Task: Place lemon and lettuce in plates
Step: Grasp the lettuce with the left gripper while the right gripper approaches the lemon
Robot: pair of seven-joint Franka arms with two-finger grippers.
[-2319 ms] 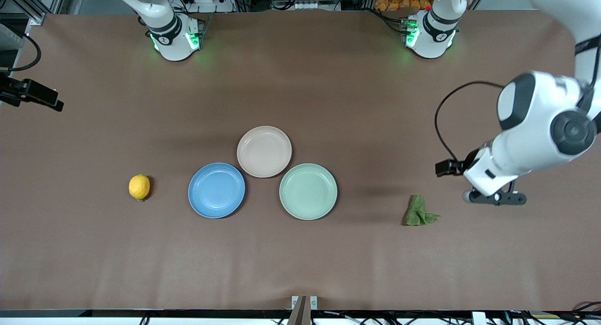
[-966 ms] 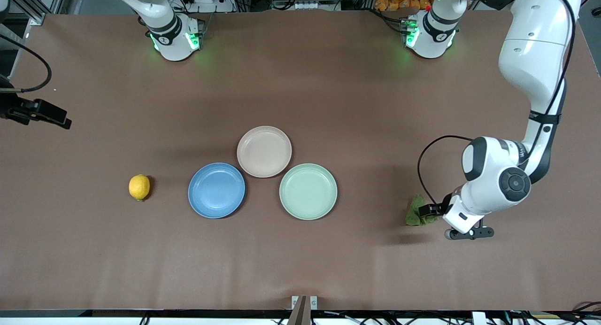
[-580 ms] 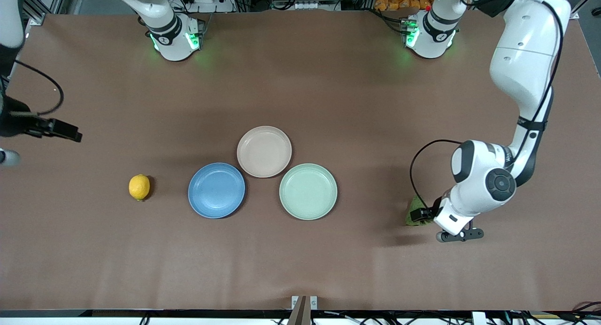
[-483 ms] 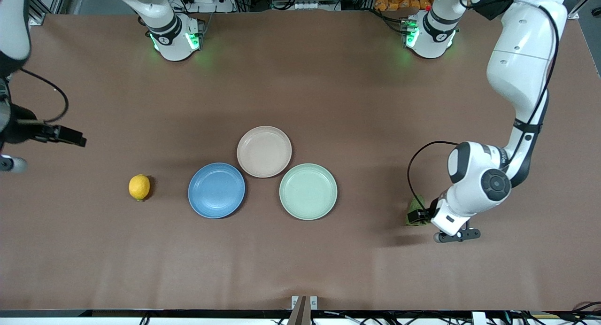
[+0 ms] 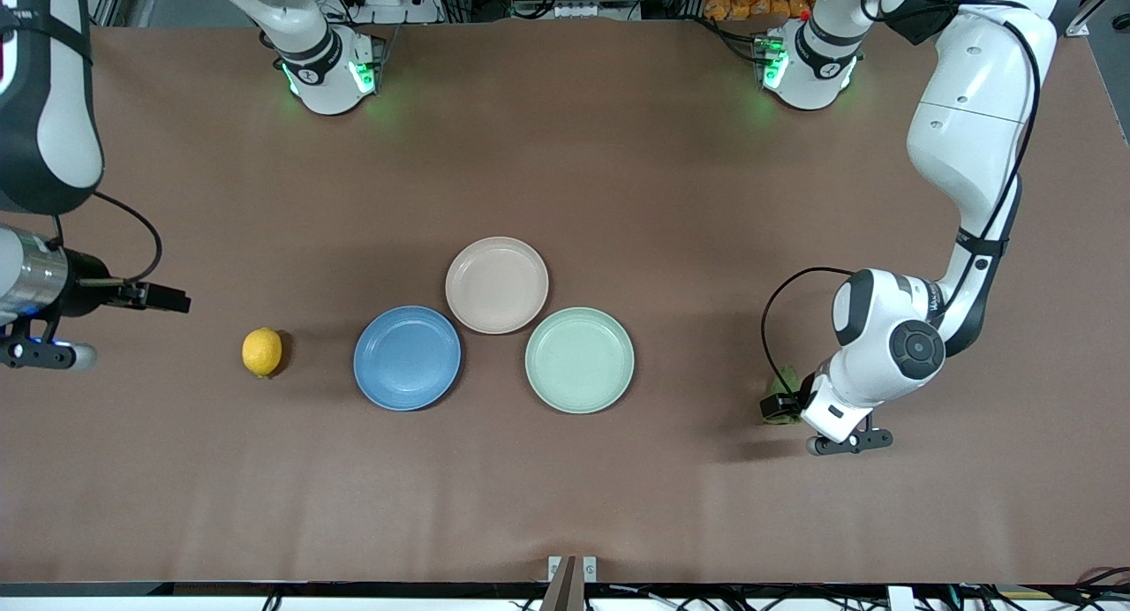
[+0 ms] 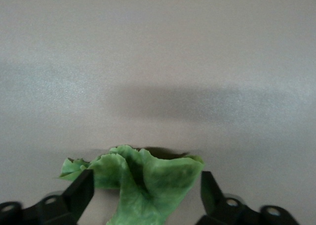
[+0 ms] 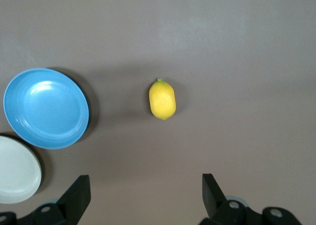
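The lettuce [image 5: 780, 387] lies toward the left arm's end of the table, mostly hidden under my left gripper [image 5: 817, 412]. In the left wrist view the lettuce [image 6: 143, 183] sits between the open fingers [image 6: 79, 195], which stand apart on either side of it. The lemon [image 5: 262, 352] lies beside the blue plate [image 5: 407, 358], toward the right arm's end. The beige-pink plate [image 5: 496, 284] is farther from the front camera. Both plates are empty. My right gripper [image 5: 35, 315] is open, up over bare table past the lemon [image 7: 162, 100]; its view also shows the blue plate [image 7: 46, 108].
A pale mint green plate [image 5: 579, 359] stands empty beside the blue plate, touching the beige-pink one. The brown table [image 5: 565, 487] is bare nearer the front camera. The arm bases stand along the table's edge farthest from the front camera.
My left gripper has moved from beside the lettuce to over it and now straddles it. My right arm has come in from the table's end toward the lemon.
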